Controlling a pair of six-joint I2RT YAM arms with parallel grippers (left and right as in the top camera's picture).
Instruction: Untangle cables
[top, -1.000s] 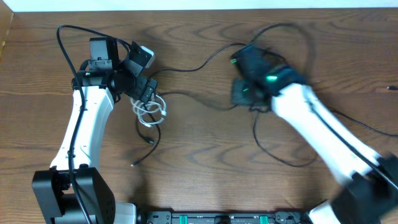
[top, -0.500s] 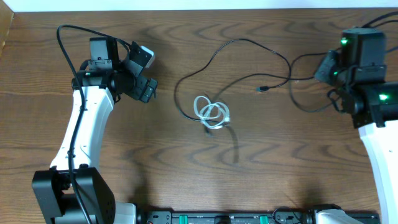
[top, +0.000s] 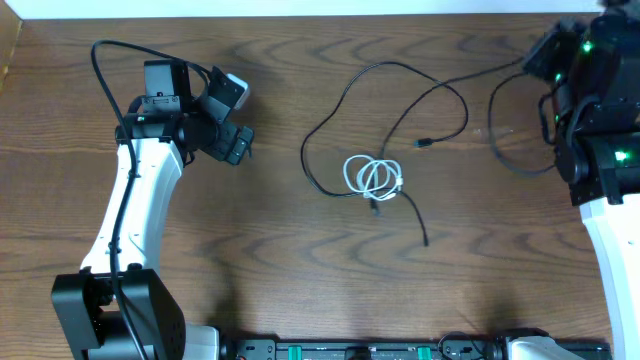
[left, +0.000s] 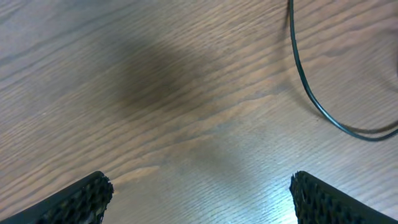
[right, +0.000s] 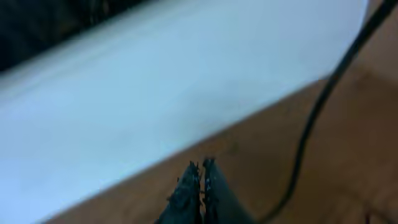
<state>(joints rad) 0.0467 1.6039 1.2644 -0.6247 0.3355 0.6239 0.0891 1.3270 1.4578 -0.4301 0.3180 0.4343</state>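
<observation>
Wooden table (top: 300, 290) carried one white cord (top: 372, 177), coiled just right of the frame's centre, and thin black cords (top: 400, 110). One of these looped wide from the coil's left up toward the top of the frame and back down. A short tail ran from the coil toward lower right, and another curve lay at right. Their exact number could not be told.

Two arms were in view. The left arm (top: 130, 210) rose from the lower left, and its gripper (left: 199, 202) hung over bare wood at upper left with its fingers wide apart. Only a black cord arc showed in the upper right of its wrist view. The right arm (top: 600, 150) sat in the upper right corner. Its gripper (right: 200, 180) had its fingers pressed together, with a black cord running just beside them. It pinched a black cord from the coil.

Against half a second earlier, the left arm had not moved. The coil and loops had slid rightward, and the right arm had drawn further into the corner.
</observation>
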